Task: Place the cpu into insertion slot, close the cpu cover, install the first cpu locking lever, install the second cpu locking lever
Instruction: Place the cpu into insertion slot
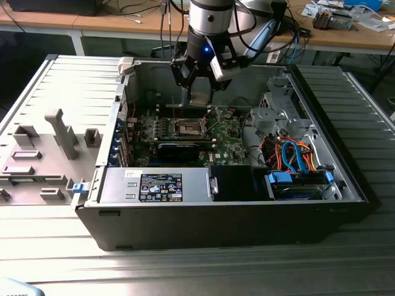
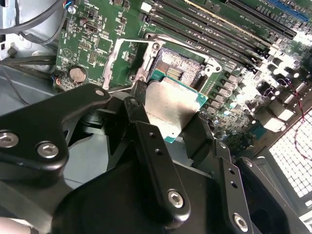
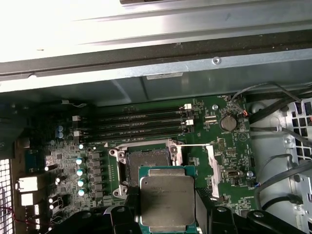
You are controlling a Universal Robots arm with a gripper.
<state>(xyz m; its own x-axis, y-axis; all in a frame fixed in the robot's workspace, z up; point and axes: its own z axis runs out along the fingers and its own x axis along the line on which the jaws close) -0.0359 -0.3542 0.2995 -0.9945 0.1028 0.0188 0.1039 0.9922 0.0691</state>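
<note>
1. One arm. Its gripper (image 1: 201, 98) is down inside the open computer case (image 1: 216, 225), over the middle of the motherboard (image 1: 229, 147).
2. Jaws are clamped on the cpu (image 3: 167, 200) by two opposite edges, with the metal face toward both wrist cameras.
3. Exterior view: the held part hangs clear above the board, apart from the insertion slot (image 1: 188, 128).
4. First wrist view: the slot's dark centre is exposed, just past the cpu's far edge. The memory slots (image 3: 141, 122) lie between the slot and the case wall.
5. Second wrist view: shows the cpu's green edge and the slot's contact field up close.
6. The cpu cover (image 3: 212, 165) stands open beside the slot, toward the coin cell (image 3: 227, 122).
</note>
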